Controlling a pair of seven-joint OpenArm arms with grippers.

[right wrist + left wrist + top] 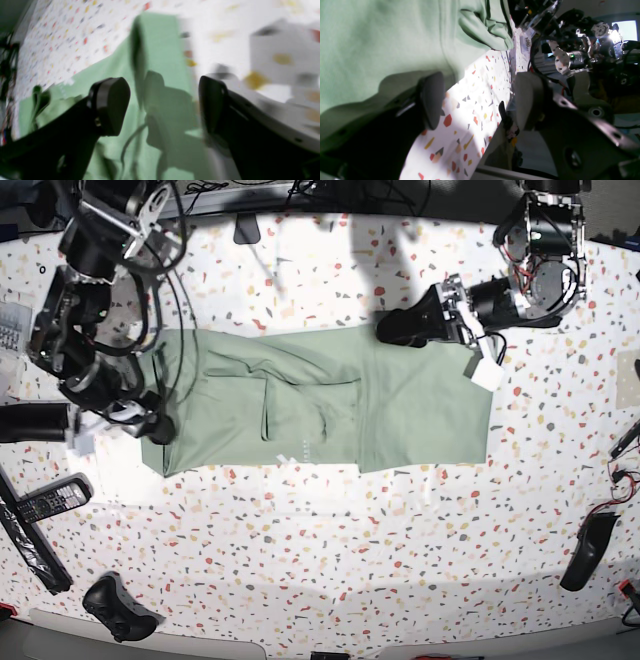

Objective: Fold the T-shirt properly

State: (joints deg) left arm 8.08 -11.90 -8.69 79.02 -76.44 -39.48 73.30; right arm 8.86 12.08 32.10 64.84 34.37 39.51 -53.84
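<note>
Both grippers, left [480, 100] and right [165, 107], have jaws spread wide, holding nothing. Pale green T-shirt [320, 415] lies partly folded mid-desk [400, 560], nearer the far edge, between them.

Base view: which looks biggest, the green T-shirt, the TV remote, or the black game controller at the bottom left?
1. T-shirt, by far the largest.
2. TV remote and game controller cover about the same area; the remote is longer and thinner, the controller chunkier, so I would not rank them.
</note>
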